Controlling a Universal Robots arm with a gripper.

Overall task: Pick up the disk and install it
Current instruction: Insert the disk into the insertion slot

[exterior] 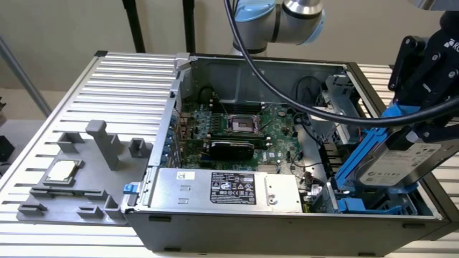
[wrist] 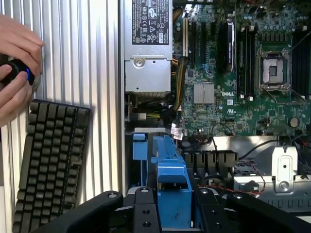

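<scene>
1. Hanging over the exterior view's right end of the open grey metal computer case (exterior: 287,228), the black end effector (exterior: 423,128) is clenched on the flat silver-grey disk (exterior: 398,164), which has a white label and sits in a bright blue plastic carrier. The disk is tilted, its lower end near the blue drive bay (exterior: 358,204) in the case's corner.
2. In the same view, a large grey power-supply box (exterior: 215,188) lies along the case's near wall. A small square silver chip (exterior: 61,171) rests on a grey tray (exterior: 43,207) on the ribbed metal worktop (exterior: 122,80).
3. In the wrist view, the blue carrier stands between the black fingers (wrist: 146,211), with the green motherboard (wrist: 243,87) beyond it. Outside the case lie a black keyboard (wrist: 46,165) and a person's hand (wrist: 19,43).
</scene>
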